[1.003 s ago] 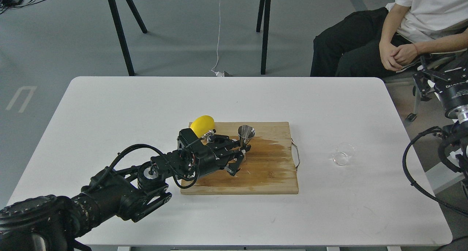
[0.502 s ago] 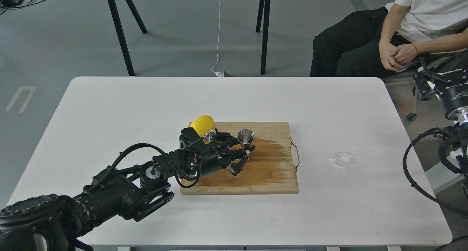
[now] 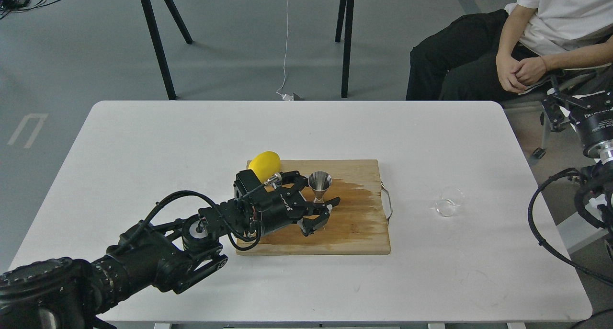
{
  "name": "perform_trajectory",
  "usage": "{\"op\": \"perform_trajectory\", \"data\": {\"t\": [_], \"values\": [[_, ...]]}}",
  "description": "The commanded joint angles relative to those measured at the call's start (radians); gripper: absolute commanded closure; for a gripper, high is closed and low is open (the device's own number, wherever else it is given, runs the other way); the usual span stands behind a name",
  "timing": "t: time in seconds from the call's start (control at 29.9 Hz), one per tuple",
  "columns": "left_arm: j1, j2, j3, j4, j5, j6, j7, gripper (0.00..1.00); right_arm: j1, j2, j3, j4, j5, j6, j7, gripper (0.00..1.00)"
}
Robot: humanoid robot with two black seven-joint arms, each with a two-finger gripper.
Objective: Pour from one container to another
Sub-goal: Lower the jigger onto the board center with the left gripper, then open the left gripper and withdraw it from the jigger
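Note:
The steel jigger (image 3: pixel 320 184) stands upright on the wooden cutting board (image 3: pixel 354 233), on a dark wet patch. My left gripper (image 3: pixel 320 193) reaches in from the left and is open. Its fingers are spread on either side of the jigger's lower half, the near finger (image 3: pixel 334 203) passing its base. The clear glass cup (image 3: pixel 448 202) sits alone on the white table (image 3: pixel 287 128), right of the board. My right gripper (image 3: pixel 558 106) hangs off the table's right edge, far from the cup; its fingers cannot be told apart.
A yellow lemon (image 3: pixel 264 164) lies at the board's back left corner, right behind my left wrist. The board has a metal handle (image 3: pixel 388 202) on its right side. A seated person (image 3: pixel 517 41) is beyond the table's far right corner.
The jigger has come down from a slightly raised, tilted position to stand on the board. My left gripper's fingers have spread apart around it. The cup and right arm stay put.

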Motion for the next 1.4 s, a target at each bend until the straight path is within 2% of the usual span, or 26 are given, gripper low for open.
{"op": "perform_trajectory", "data": {"t": [0.0,0.3,0.43,0.54,0.67,0.77,0.87,1.07,1.14,1.2,1.37], "values": [[0.006,0.045,0.000,-0.021,0.000,0.012,-0.002,0.26,0.000,-0.002,0.000,0.003,0.001,0.000,-0.001,0.00],[0.046,0.115,0.000,-0.036,0.000,0.044,-0.013,0.23,-0.005,-0.002,0.000,0.025,0.003,0.000,-0.001,0.00],[0.090,0.183,-0.006,-0.130,0.000,0.044,-0.041,0.19,-0.008,-0.005,0.000,0.041,0.003,0.000,-0.001,0.00],[0.121,0.247,-0.022,-0.214,0.000,0.044,-0.039,0.15,-0.008,-0.008,-0.011,0.041,0.003,0.000,-0.001,0.00],[0.130,0.341,-0.020,-0.316,0.000,0.044,-0.047,0.15,-0.009,-0.006,-0.026,0.054,0.000,0.000,-0.003,0.00],[0.124,0.431,-0.018,-0.392,0.000,0.044,-0.098,0.15,-0.022,-0.008,-0.041,0.083,-0.002,0.000,-0.008,0.00],[0.113,0.496,-0.040,-0.415,-0.187,0.044,-0.098,0.15,-0.031,-0.008,-0.046,0.077,-0.005,0.000,-0.008,0.00],[0.096,0.527,-0.178,-0.415,-0.619,0.044,-0.098,0.15,-0.034,-0.006,-0.072,0.078,-0.005,0.000,0.000,0.00],[0.087,0.528,-0.241,-0.417,-0.770,0.005,-0.098,0.15,-0.046,-0.008,-0.063,0.086,-0.003,0.000,0.002,0.00],[0.087,0.524,-0.322,-0.417,-0.947,-0.075,-0.098,0.15,-0.062,-0.017,-0.061,0.081,-0.005,0.000,0.002,0.00],[0.067,0.514,-0.518,-0.408,-1.444,-0.353,-0.098,0.06,-0.072,-0.035,-0.072,0.072,-0.005,0.000,-0.003,0.00]]}}
